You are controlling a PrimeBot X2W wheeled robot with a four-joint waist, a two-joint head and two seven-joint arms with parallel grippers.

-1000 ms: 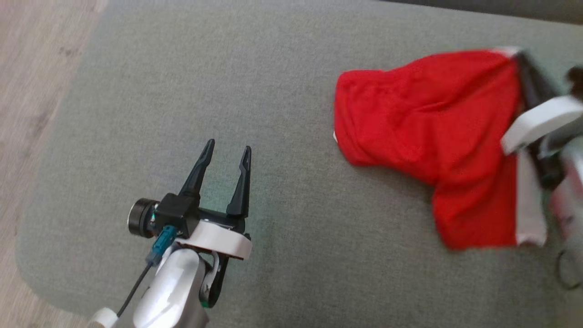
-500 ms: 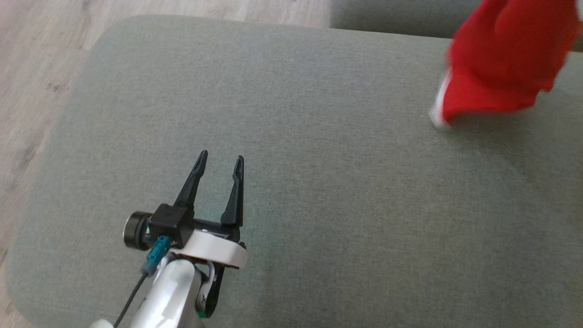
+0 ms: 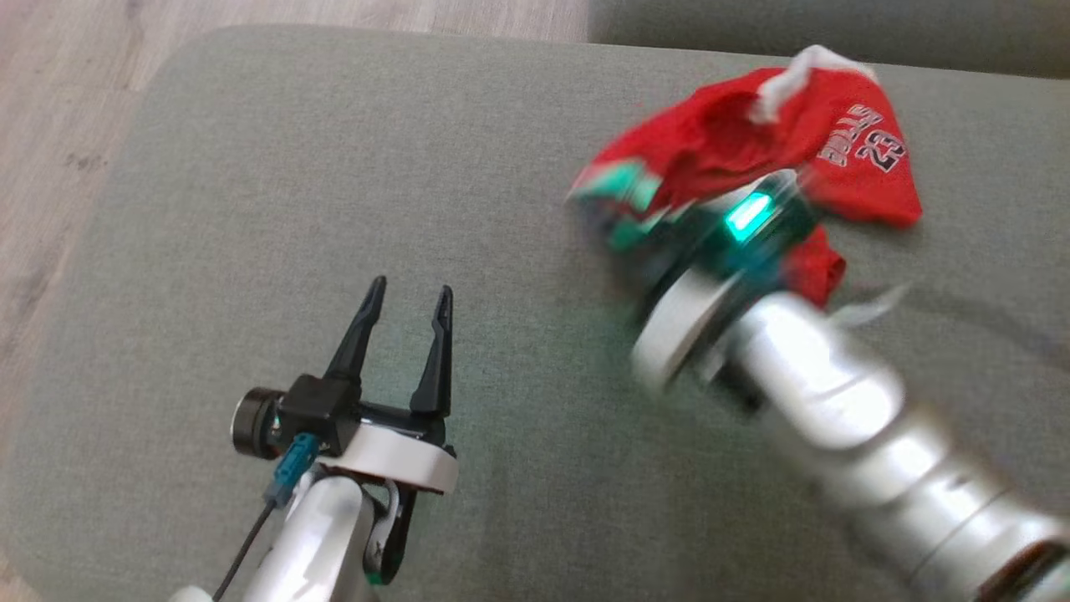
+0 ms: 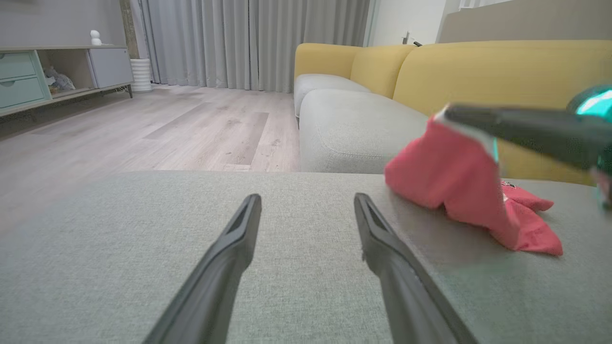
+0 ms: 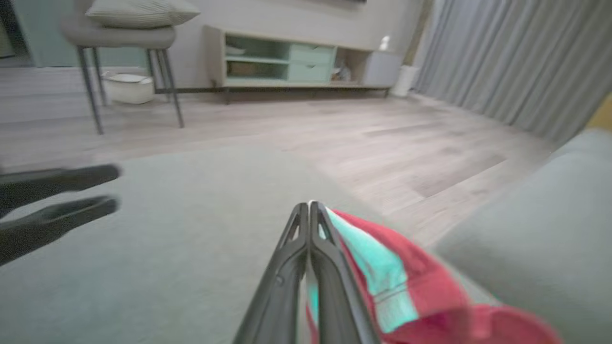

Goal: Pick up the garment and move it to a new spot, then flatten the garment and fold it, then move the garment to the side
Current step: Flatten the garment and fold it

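Across the far right part of the wide grey-green woven seat cushion lies the crumpled red jersey garment with white trim and printed lettering. One end of it is lifted; the rest sags onto the cushion's fabric. As bunched as it is, its long axis runs roughly side to side along the cushion's far edge, with the lifted edge toward the cushion's middle and the lettered part toward its right.

My right end effector has its two dark fingers pressed together, clamped on that lifted edge. The white trim shows just at the tips, and red cloth drapes beside the fingers. That arm is blurred in my head view.

My left end effector hovers over the cushion's near left part. Its fingers are spread apart and hold nothing.

I judge that I am mid-carry, with flattening and folding not yet begun. The coming move turns on the gap between my free arm and the cloth. The garment lies to the right of my left end effector and further toward the cushion's far edge, well apart from it. My right arm is the nearer one. The left must cross the cushion to catch the opposite, lettered end.
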